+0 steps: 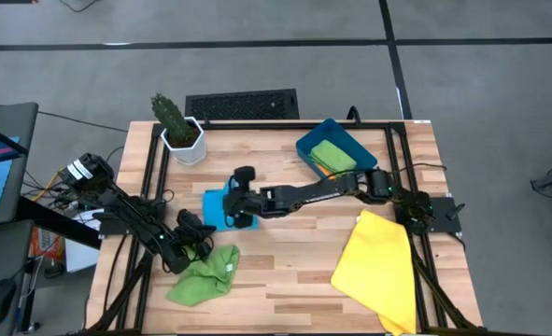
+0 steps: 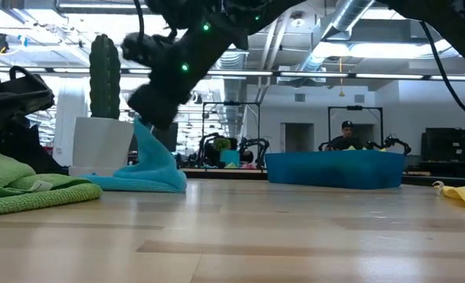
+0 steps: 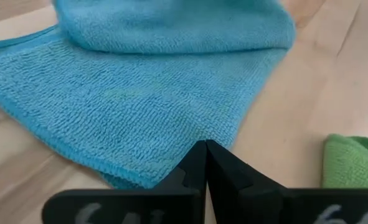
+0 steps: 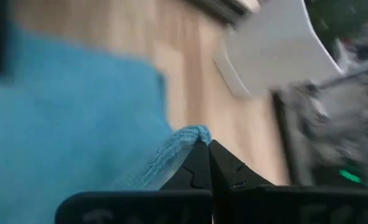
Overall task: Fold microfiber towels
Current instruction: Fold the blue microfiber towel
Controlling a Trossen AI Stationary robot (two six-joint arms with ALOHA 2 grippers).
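On the left we see a crumpled green towel (image 1: 204, 276) at the table's near edge, with the left gripper (image 1: 199, 233) just beside it, fingers pressed together on nothing. At the middle lies the light blue towel (image 1: 218, 207), one corner lifted into a peak and pinched in the right gripper (image 1: 231, 207). Farther right, the teal bin (image 1: 335, 135) holds a folded green towel (image 1: 332, 155) over an orange one (image 1: 323, 170). The yellow towel (image 1: 378, 271) sprawls at the right edge.

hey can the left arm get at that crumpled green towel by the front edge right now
Probably yes. The green towel lies right beside the left gripper with bare table between; its jaws are shut on nothing, so it must open first.
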